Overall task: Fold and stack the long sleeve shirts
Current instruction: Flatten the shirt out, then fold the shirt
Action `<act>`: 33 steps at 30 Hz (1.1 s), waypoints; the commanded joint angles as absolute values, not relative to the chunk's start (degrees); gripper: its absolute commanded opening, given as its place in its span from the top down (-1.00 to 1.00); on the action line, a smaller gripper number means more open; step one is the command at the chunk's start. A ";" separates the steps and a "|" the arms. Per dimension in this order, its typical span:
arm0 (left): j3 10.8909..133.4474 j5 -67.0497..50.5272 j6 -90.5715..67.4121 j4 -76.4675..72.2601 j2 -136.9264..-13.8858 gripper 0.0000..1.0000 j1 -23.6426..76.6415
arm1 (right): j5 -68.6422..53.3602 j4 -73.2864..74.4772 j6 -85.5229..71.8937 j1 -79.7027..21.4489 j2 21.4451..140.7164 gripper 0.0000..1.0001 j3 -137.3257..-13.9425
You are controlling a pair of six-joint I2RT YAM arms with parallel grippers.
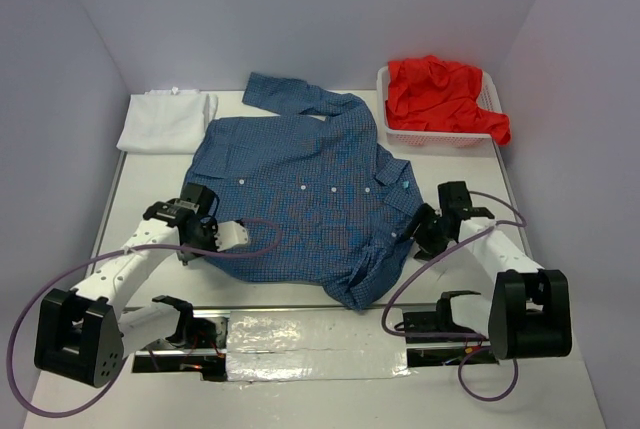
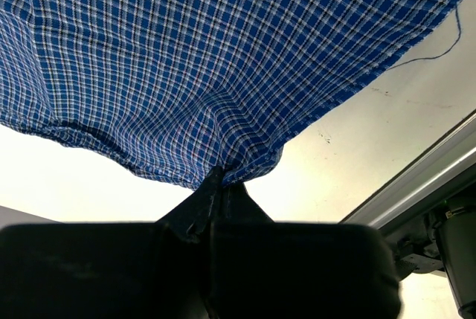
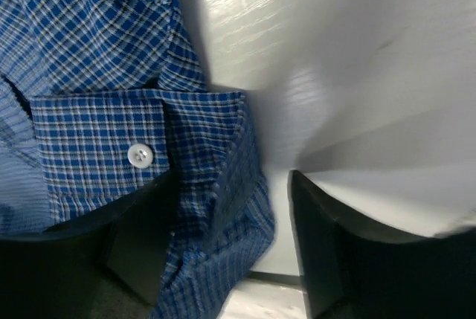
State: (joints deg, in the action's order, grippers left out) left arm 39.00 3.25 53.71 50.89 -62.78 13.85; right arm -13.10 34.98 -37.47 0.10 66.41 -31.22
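A blue checked long sleeve shirt (image 1: 300,199) lies spread out, buttons up, in the middle of the table. My left gripper (image 1: 228,236) is shut on its lower left hem (image 2: 223,163), and the cloth rises in a pinch from the jaws. My right gripper (image 1: 415,231) stands open at the shirt's right side. In the right wrist view, a buttoned cuff (image 3: 111,152) and a fold of blue cloth (image 3: 223,207) lie against the left finger (image 3: 137,252); the right finger (image 3: 320,245) is bare. A folded white shirt (image 1: 165,121) lies at the back left. A red shirt (image 1: 440,94) is bunched up at the back right.
The red shirt fills a white mesh basket (image 1: 432,139) in the back right corner. A shiny foil strip (image 1: 300,344) runs between the arm bases at the near edge. Purple cables (image 1: 255,244) loop from both arms. Grey walls close in the table's sides.
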 commanded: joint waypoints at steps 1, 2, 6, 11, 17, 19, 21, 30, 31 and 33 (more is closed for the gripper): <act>38.41 2.46 53.09 50.98 -62.05 1.00 14.24 | -15.21 27.26 -40.95 -1.32 65.48 -0.28 -29.36; 38.06 2.81 53.00 50.45 -62.05 1.00 14.24 | -15.12 26.55 -41.39 -1.23 65.91 -0.13 -28.75; 38.14 3.34 52.12 50.10 -62.14 1.00 14.24 | -14.42 27.84 -40.26 -1.23 66.71 0.93 -29.96; 39.90 5.54 51.24 53.08 -60.74 1.00 14.24 | -4.76 39.62 -39.11 -1.14 53.20 1.00 -36.46; 43.77 5.10 49.57 59.49 -57.05 1.00 14.33 | 5.97 54.74 -35.16 -1.32 40.79 1.00 -52.72; 44.56 5.80 49.74 61.42 -54.77 1.00 14.33 | 8.17 58.79 -34.28 -1.23 38.77 1.00 -56.94; 45.70 6.24 49.92 64.59 -53.09 1.00 14.24 | 8.26 61.52 -33.49 -1.32 37.36 1.00 -59.32; 54.22 2.38 51.77 76.37 -45.70 1.00 14.76 | 8.00 71.44 -29.37 -1.32 34.01 1.00 -76.27; 54.84 1.59 51.59 76.20 -46.14 1.00 14.77 | 8.00 72.15 -28.92 -1.23 34.62 1.00 -78.73; 54.84 0.62 50.37 75.59 -47.45 1.00 14.77 | 7.74 73.47 -28.13 -1.23 37.26 1.00 -86.20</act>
